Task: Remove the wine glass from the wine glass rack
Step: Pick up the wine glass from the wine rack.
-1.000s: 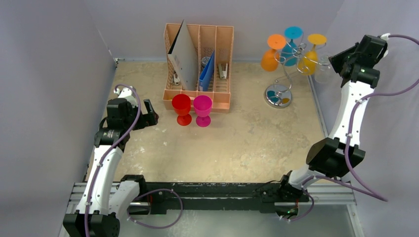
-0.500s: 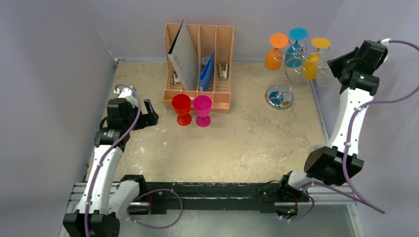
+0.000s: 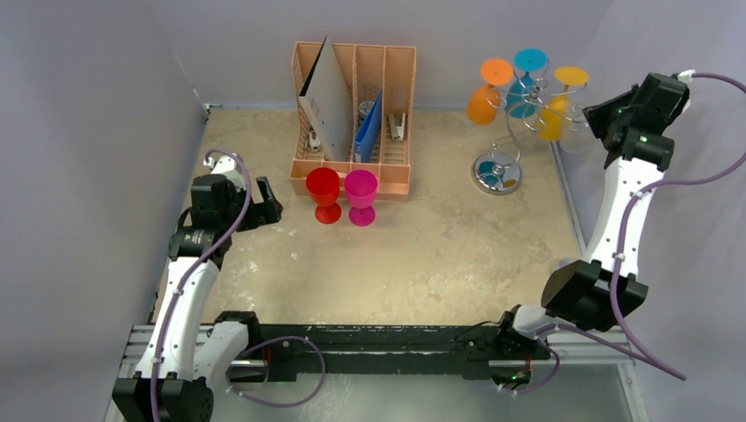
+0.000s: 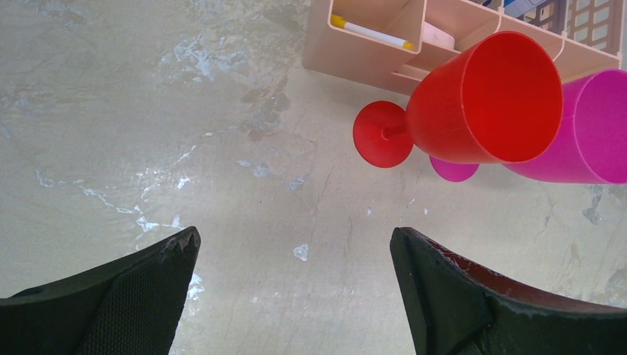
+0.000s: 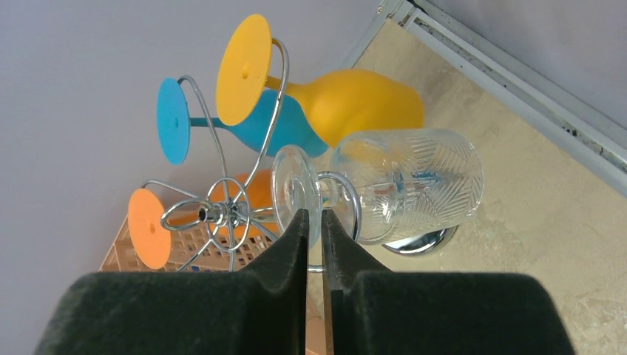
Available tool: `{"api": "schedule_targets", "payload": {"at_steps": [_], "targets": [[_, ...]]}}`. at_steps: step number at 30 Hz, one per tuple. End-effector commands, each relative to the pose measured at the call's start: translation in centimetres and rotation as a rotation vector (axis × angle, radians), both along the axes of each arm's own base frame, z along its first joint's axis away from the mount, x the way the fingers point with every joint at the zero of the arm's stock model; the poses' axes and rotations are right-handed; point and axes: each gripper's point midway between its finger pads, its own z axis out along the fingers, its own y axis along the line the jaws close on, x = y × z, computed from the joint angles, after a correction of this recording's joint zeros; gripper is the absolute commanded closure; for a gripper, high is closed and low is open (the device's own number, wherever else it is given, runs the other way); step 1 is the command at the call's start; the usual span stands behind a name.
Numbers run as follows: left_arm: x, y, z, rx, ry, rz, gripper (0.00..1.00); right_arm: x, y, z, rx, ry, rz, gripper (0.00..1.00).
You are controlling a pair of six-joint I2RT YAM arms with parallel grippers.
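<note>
Wine glass [image 5: 403, 185] on rack [image 5: 222, 214], near table edge [image 5: 510, 89].

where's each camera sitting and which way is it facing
top external: above and behind, looking down on the table; left arm and right arm show.
left wrist: on the left arm, facing down at the red glass; open fingers show.
right wrist: on the right arm, facing the rack; fingers closed on the clear glass foot.
shared: top external also sees the red glass and rack.

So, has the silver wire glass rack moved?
Yes. The top of the silver wire rack leaned slightly right, away from the peach slotted organiser; its disc base stayed.
</note>
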Motion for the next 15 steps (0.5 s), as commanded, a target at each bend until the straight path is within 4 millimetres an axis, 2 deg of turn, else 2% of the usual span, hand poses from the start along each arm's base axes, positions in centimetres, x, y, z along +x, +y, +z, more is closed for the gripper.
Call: {"api": "schedule_targets", "payload": {"at_steps": [1, 15], "targets": [[0.59, -0.03, 0.52, 0.0, -0.031, -0.01, 0.0, 0.38, 0.64, -0.66, 0.018, 0.024, 0.043, 0.9], [0.62, -0.08, 0.49, -0.001, -0.031, -0.012, 0.0, 1.07, 0.49, -0.99, 0.042, 0.002, 0.038, 0.86]]}}
